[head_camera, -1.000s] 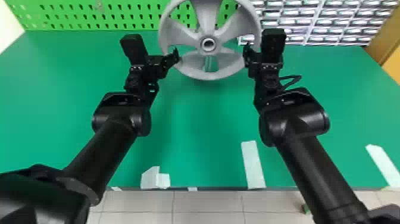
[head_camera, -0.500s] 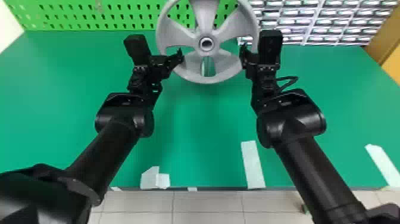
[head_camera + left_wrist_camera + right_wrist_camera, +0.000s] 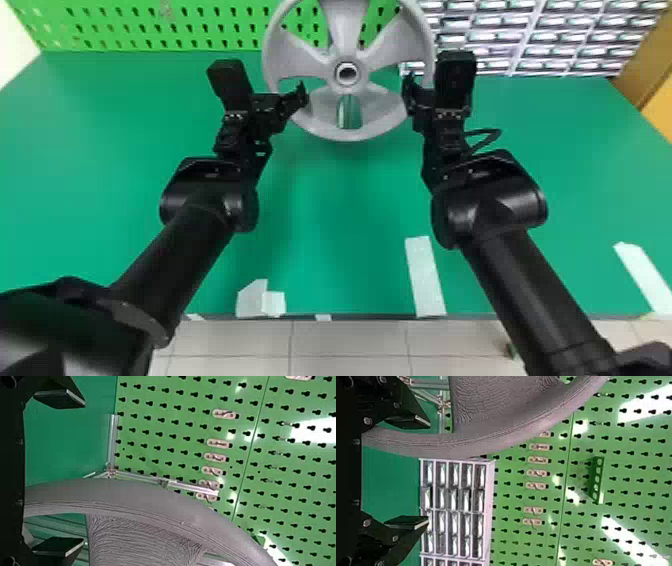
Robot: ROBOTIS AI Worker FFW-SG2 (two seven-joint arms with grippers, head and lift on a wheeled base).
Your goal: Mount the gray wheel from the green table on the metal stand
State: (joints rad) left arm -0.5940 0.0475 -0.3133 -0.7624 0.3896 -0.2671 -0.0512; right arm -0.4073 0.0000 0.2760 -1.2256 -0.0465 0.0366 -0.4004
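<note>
Gray and finely ridged, the wheel (image 3: 346, 89) stands upright over the far middle of the green table (image 3: 330, 225), between my left gripper (image 3: 84, 473) and my right gripper (image 3: 428, 473). Both pairs of my jaws are spread, the rim passing between the fingers on each side and pinched by neither. Since I grip nothing, I judge the metal stand (image 3: 190, 487), whose bars show behind the rim, bears the wheel: the lift off the table is done and the mounting looks nearly finished. Whether the hub is fully seated, I cannot tell; what is left is likely a check of that, then drawing both arms clear. Far right, a pale rack (image 3: 455, 510) holds rows of small, shiny-fronted drawers; what lies inside them I cannot make out.
</note>
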